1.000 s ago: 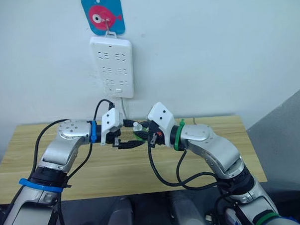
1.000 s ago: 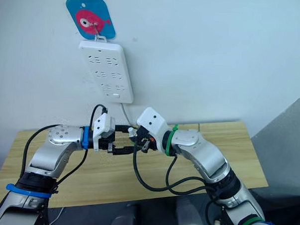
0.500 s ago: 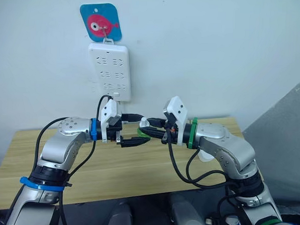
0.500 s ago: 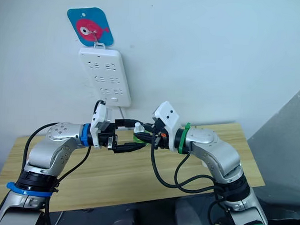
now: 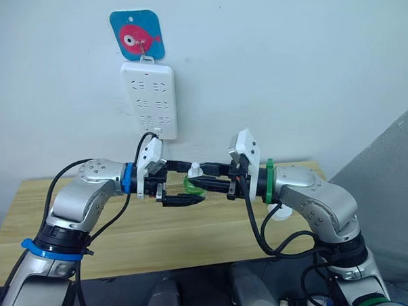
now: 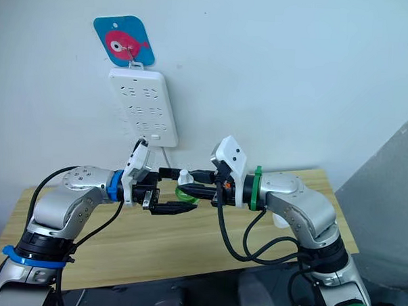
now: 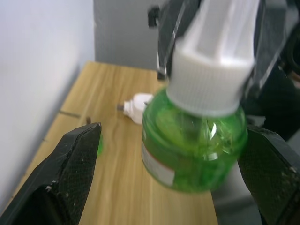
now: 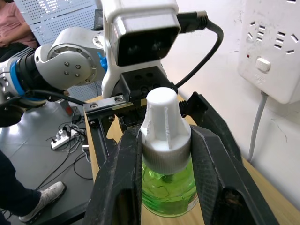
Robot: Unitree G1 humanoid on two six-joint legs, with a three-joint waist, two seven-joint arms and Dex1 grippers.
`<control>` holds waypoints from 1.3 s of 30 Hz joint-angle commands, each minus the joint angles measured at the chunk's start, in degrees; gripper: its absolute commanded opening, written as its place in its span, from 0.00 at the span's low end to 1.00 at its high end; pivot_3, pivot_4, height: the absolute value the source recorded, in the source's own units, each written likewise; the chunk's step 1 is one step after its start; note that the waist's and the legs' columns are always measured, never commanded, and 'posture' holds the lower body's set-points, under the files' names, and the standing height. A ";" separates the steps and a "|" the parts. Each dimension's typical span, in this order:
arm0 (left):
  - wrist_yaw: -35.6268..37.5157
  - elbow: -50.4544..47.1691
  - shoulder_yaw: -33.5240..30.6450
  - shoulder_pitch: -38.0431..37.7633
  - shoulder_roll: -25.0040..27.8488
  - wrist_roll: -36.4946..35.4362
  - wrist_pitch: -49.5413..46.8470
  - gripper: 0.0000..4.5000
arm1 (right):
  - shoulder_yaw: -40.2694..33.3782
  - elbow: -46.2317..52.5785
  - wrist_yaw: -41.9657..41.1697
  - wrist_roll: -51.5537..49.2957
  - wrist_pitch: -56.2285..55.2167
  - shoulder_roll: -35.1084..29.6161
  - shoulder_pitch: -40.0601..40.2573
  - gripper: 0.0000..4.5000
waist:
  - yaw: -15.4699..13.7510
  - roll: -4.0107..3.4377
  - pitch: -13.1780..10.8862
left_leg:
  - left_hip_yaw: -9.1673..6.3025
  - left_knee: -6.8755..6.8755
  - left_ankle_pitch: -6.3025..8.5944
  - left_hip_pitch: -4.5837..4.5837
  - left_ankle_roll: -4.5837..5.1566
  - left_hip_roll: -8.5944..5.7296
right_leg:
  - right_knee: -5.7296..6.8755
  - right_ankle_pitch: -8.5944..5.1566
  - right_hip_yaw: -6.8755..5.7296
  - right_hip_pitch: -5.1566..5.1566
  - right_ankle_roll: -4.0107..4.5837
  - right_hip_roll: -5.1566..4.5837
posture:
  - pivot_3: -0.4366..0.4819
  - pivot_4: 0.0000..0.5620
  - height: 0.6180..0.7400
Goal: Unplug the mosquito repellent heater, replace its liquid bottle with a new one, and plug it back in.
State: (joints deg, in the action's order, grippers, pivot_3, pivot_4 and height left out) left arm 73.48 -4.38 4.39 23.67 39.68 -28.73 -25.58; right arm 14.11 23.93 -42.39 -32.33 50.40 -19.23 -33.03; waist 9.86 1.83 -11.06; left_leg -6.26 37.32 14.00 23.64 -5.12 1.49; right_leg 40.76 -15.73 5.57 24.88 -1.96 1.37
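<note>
Right gripper (image 8: 166, 154) is clamped on the bottle (image 8: 168, 185) at its cap; left gripper (image 7: 164, 164) gapes around it. Light, smooth plastic; body best gripped.

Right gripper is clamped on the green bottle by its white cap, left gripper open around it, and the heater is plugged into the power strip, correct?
Not quite. The heater lies on the wooden table, unplugged, as the left wrist view shows. The rest holds: the right gripper is clamped on the green bottle at its white cap, and the left gripper stands open around it.
</note>
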 commanded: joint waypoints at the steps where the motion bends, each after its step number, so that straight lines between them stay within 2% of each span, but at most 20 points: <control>1: 0.68 -0.68 -0.12 1.22 -0.23 -0.46 0.33 1.00 | -1.60 2.48 -0.39 -1.81 -0.63 -0.13 -1.52 0.24 | 0.01 0.00 0.00 | 0.00 0.01 0.00 0.00 0.00 0.00 | 0.00 0.00 0.00 0.00 0.00 0.00 | 0.31 0.19 0.97; 25: 0.53 -3.78 0.42 2.18 -3.08 -2.97 -3.70 1.00 | -0.36 3.19 -0.53 -1.94 -0.69 -0.90 -1.00 0.24 | -0.01 0.00 0.03 | -0.10 0.41 0.02 0.00 0.02 0.00 | 0.11 0.00 -0.04 -0.19 0.00 0.03 | 0.30 0.19 0.97; 28: 1.44 -3.97 0.89 2.05 -2.59 -2.49 -3.41 0.87 | -0.14 3.22 -0.53 -1.89 -0.70 -0.77 -0.99 0.24 | -0.04 0.00 0.03 | -0.12 0.44 0.02 -0.08 0.02 -0.02 | 0.10 0.00 -0.04 -0.31 0.00 0.04 | 0.30 0.20 0.97; 33: 1.24 -3.86 0.97 2.22 -2.21 -2.05 -3.58 0.52 | -0.22 3.31 -0.29 -2.20 -0.50 -0.43 -1.10 0.24 | -0.13 0.00 0.03 | -0.12 0.43 0.04 -0.49 0.04 -0.02 | 0.05 -0.05 -0.01 -0.75 -0.04 0.08 | 0.31 0.19 0.97; 39: 0.50 -3.28 0.74 2.04 -2.45 -1.74 -3.26 0.51 | -0.58 3.57 -0.04 -3.04 0.33 -0.29 -1.22 0.24 | -0.14 0.00 0.03 | -0.12 0.42 0.04 -0.57 0.04 -0.01 | 0.07 -0.06 0.02 -0.81 -0.04 0.12 | 0.30 0.19 0.97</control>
State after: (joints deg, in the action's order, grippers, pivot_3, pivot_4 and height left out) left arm 74.41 -6.62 5.80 25.23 36.98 -30.20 -29.38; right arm 14.54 24.72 -42.20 -33.30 50.69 -19.90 -33.22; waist 9.72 1.83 -11.03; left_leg -6.37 37.74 14.05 23.07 -5.08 1.48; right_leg 40.82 -15.79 5.59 24.07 -1.99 1.49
